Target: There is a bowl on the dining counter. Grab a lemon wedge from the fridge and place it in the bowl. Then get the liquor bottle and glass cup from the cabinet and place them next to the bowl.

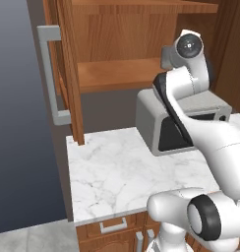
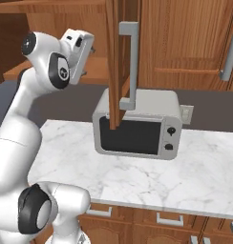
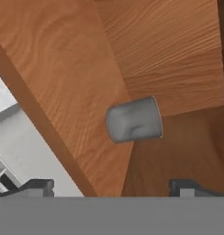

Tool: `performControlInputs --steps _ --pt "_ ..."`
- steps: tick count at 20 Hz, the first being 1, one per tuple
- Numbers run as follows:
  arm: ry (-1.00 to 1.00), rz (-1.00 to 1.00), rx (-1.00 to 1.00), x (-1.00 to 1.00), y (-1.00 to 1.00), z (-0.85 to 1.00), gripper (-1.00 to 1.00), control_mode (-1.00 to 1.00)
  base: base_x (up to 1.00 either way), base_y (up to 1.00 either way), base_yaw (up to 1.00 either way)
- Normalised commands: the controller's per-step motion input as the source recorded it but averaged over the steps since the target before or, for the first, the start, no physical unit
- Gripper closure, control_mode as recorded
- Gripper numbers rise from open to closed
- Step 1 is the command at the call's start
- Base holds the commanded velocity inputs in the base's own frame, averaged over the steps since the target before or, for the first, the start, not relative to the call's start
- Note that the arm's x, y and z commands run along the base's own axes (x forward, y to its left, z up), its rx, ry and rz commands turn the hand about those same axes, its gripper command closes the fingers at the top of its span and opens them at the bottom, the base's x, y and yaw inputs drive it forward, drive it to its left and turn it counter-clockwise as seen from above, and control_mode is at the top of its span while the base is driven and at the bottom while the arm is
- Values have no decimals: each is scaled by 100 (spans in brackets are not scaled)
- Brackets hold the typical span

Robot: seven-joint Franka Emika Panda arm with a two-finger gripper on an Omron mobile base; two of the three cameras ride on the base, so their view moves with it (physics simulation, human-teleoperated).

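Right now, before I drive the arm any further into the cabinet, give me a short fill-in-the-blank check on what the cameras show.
1. The gripper is ____, with nothing between its fingertips.
2. The glass cup stands ____ on the cabinet shelf.
3. The microwave stands on the ____ counter below the cabinet.
4. The cabinet door stands ____.

Missing words: open; upright; marble; open

A grey glass cup point(image 3: 133, 120) stands upright on the wooden cabinet shelf point(image 3: 77, 73).
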Motion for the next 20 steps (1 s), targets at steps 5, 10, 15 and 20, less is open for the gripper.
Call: performControlInputs --steps 5,10,15,20 --pt "3 0 -2 52 -13 0 -100 -100 0 0 0" --pt "3 0 -2 47 -10 0 -100 -100 0 0 0" --pt "2 0 0 40 -9 0 -100 -100 0 0 0" --pt "2 0 0 33 -7 0 -100 -100 0 0 0"
